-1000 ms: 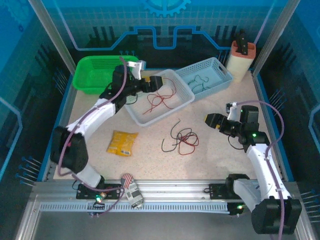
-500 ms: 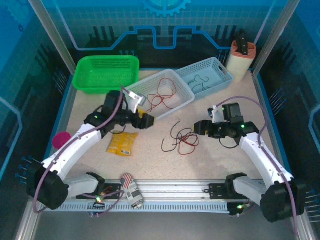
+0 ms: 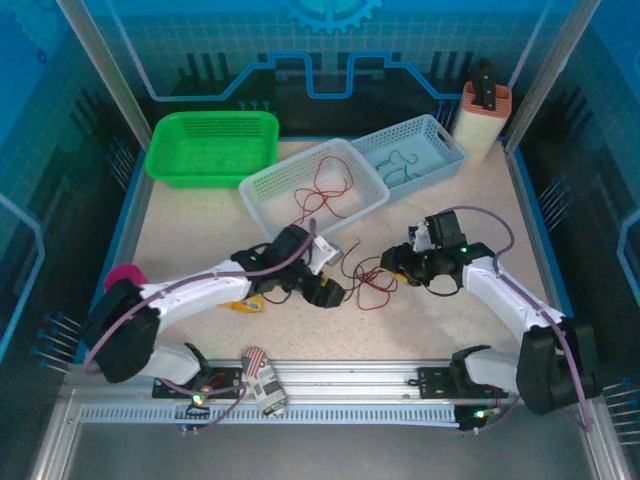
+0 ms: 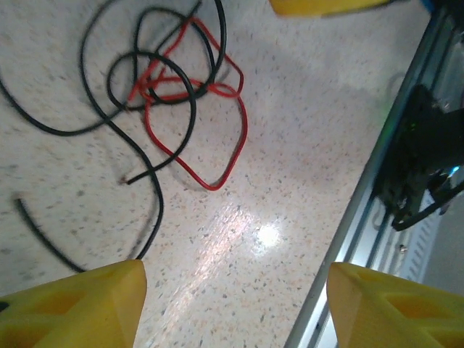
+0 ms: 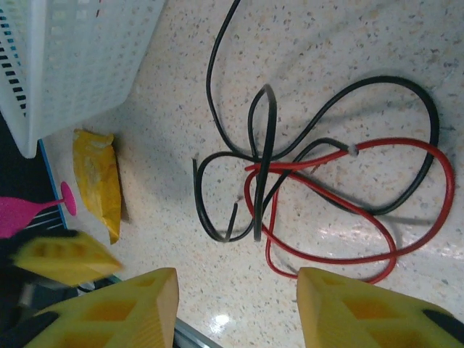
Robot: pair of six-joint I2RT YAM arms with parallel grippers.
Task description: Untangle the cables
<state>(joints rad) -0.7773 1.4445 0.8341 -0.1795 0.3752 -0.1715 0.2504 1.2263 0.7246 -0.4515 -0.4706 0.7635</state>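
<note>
Two cables look sorted already, a red wire (image 3: 320,195) in the white basket (image 3: 262,195) and a dark wire (image 3: 398,165) in the blue basket (image 3: 450,150); left to do is the tangle (image 3: 365,280) on the counter (image 3: 200,230), its red strand (image 4: 244,119) looped through a black strand (image 5: 267,167), both thin and limp; the left tool (image 3: 328,291) and right tool (image 3: 393,258) flank it, each spread apart, grasping nothing.

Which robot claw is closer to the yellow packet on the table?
Left. The left gripper is between the yellow packet and the tangled cables; the right gripper is on the cables' far side.
</note>
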